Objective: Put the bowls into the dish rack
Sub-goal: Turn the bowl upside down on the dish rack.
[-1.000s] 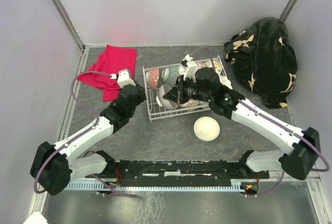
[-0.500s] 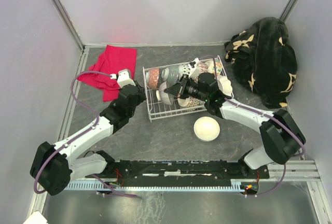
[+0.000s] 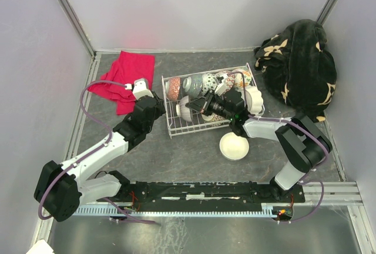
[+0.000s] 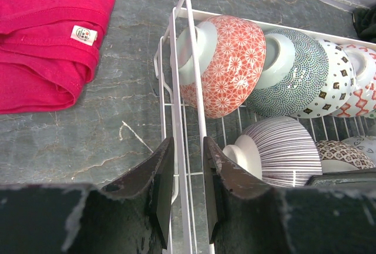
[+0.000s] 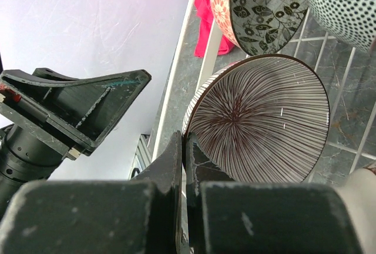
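Left gripper (image 4: 187, 146) is clamping the left wall of the rack (image 3: 176, 124); right gripper (image 5: 184, 143) is holding striped bowl (image 5: 258, 119) by its rim inside rack.

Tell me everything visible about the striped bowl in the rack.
The striped bowl looks like glazed ceramic: white with fine dark lines fanning from the centre inside and running down the outside, plus a white foot ring. It stands on edge on the wires of the rack, front row, left end. Its open side faces the right tool, shut on the rim.
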{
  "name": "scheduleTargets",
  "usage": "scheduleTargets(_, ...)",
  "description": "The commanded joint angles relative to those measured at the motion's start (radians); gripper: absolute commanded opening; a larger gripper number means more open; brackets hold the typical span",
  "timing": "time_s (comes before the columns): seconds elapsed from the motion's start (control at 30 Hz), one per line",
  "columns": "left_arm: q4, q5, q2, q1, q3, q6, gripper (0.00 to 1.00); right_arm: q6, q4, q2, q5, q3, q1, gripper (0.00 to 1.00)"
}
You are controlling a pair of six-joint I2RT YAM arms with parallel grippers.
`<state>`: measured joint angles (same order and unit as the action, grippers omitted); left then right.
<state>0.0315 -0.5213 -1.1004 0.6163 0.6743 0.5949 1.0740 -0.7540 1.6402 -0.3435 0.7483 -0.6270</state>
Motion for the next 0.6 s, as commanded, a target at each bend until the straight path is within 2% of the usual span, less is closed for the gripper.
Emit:
scheduleTargets(0.0,0.024,-0.014,0.016,-0.004,0.006,-0.027,0.33,0.049,-0.229,0.009,-0.013,-0.013,0.005,0.02)
scheduleTargets(0.3,0.025,-0.013,0.014,-0.004,0.006,-0.027,0.33,0.096,-0.294,0.04,-0.025,-0.038,0.005,0.02)
scheduleTargets(0.57,0.025,-0.014,0.013,-0.005,0.007,-0.027,0.33,0.085,-0.208,0.018,-0.014,-0.055,0.006,0.02)
